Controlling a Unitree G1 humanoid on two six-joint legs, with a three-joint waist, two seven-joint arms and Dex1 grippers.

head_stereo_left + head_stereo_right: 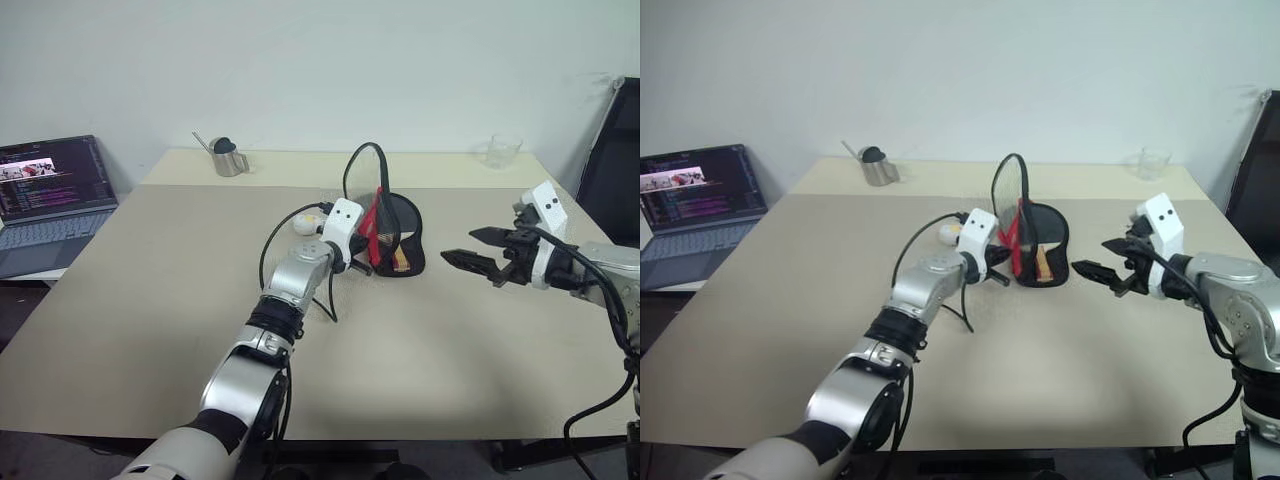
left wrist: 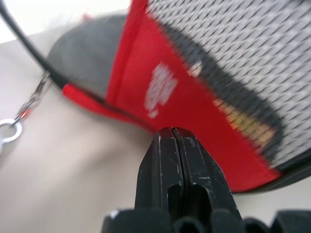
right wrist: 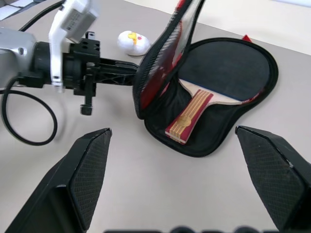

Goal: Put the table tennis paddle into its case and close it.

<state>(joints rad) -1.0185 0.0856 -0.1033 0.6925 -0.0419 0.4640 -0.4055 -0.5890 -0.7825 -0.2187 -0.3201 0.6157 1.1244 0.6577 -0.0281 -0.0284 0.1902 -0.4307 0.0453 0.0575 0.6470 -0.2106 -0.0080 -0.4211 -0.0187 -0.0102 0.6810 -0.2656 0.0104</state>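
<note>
Beige table (image 1: 150, 330), left to right: left gripper (image 3: 124, 68) pinched shut against raised lid of case (image 3: 214, 141), table tennis paddle (image 3: 209, 94) lying inside with blade partly hidden by lid, right gripper (image 1: 470, 250) spread wide, empty.

Bright even light, blurred close-up

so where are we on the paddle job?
Paddle already lies inside the open case. In hand: shut left gripper pushes against the raised red flap; right gripper hovers open beside it. Left: fold the flap down and zip it.
</note>
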